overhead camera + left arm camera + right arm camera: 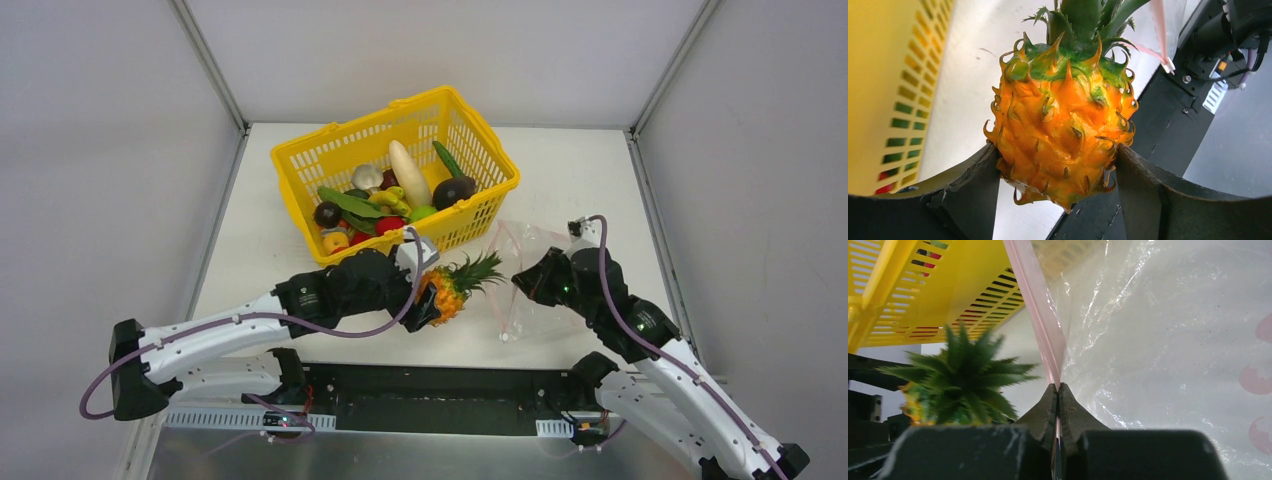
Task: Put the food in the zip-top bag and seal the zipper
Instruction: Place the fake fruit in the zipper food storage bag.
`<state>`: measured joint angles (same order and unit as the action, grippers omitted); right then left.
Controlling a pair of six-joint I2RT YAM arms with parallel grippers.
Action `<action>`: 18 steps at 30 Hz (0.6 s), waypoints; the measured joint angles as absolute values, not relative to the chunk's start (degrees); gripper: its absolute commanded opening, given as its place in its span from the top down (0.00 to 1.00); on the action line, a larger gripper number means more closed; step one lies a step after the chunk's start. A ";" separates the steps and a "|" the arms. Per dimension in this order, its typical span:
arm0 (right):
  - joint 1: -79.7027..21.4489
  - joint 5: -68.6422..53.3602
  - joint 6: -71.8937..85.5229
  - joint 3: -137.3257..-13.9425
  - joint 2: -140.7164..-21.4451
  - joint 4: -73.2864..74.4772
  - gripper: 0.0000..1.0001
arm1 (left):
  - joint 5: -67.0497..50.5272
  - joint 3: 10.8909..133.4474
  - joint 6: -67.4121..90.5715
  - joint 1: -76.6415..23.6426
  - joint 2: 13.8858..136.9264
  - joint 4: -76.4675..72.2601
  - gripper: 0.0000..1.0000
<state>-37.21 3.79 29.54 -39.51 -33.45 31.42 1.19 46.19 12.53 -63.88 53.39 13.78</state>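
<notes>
White table (pixel 600 190), grey walls (pixel 100 150) | left pincer (pixel 1057 156) grips pineapple (pixel 1063 120) | right pincer (pixel 1058 389) pinches zipper (pixel 1035 305)

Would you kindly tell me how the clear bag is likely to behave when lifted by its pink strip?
Probably floppy: the bag is thin, crinkled film, pinched only at its pink strip by the right gripper, so it should sag. Likely light and slippery too, given its glossy sheen.

Left hand (pixel 432 297) wide, right hand (pixel 519 279) clamped.
</notes>
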 measured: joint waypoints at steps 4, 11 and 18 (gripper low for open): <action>-37.19 2.96 29.61 -39.51 -32.84 30.63 1.00 | -0.45 46.46 12.71 -64.93 58.89 11.55 0.78; -37.19 0.64 29.45 -39.55 -30.48 30.28 1.00 | 3.25 47.79 12.88 -64.93 64.99 10.70 0.79; -37.15 -8.40 27.81 -39.68 -31.86 29.80 1.00 | 5.10 52.36 12.75 -65.23 68.51 12.38 0.78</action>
